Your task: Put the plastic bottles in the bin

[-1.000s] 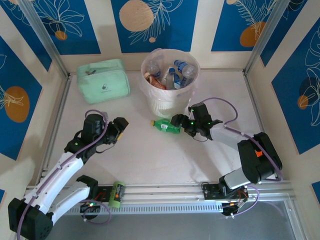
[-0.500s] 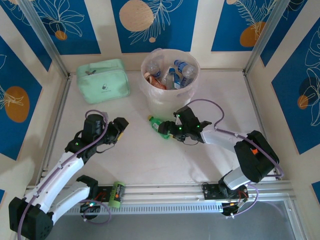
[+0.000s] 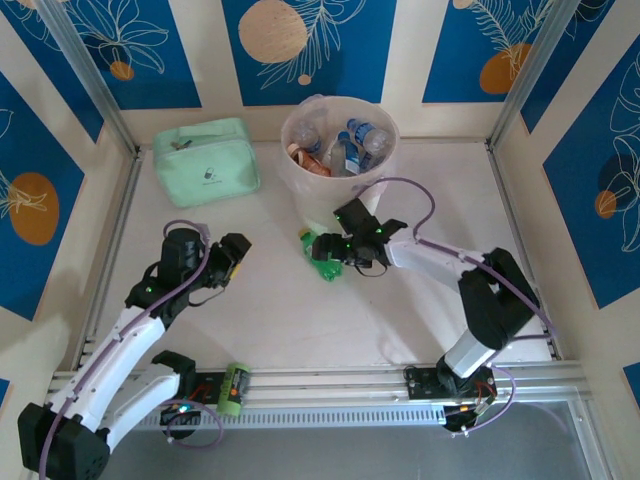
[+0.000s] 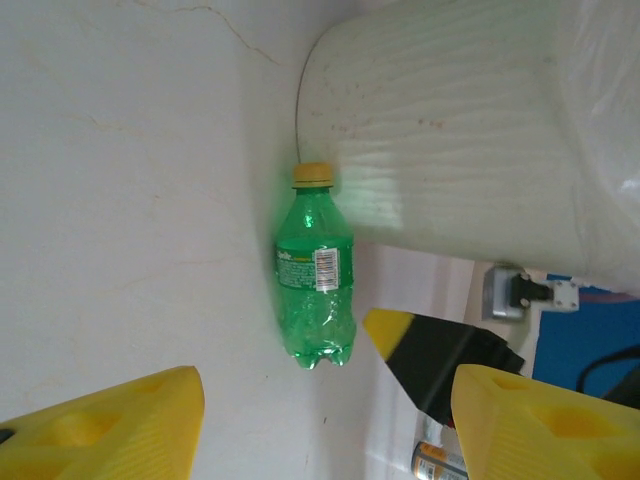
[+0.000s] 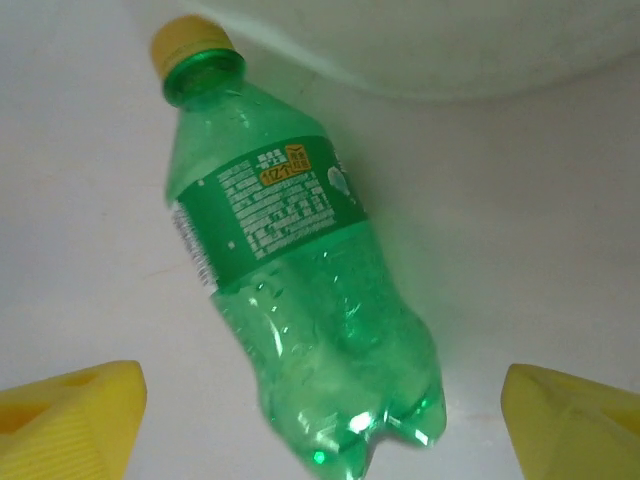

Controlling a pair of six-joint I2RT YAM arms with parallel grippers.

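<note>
"Green soda bottle [image 5: 300,300], yellow cap, lying at the foot of the bin [image 3: 318,200]; the cap is perhaps touching its wall."
"And the grippers?"
"Right gripper [image 5: 320,418] straddles it, fingers apart, not gripping. Left gripper [image 3: 236,262], left of the bin, is spread too. Other bottles [image 3: 345,145] lie inside the bin."

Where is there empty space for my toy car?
Bare table lies between the left arm and right arm, nearer than the green plastic bottle. More lies between the round white ribbed bin and right wall. Crowded where the jaws of the right gripper flank the bottle beside the bin.
</note>
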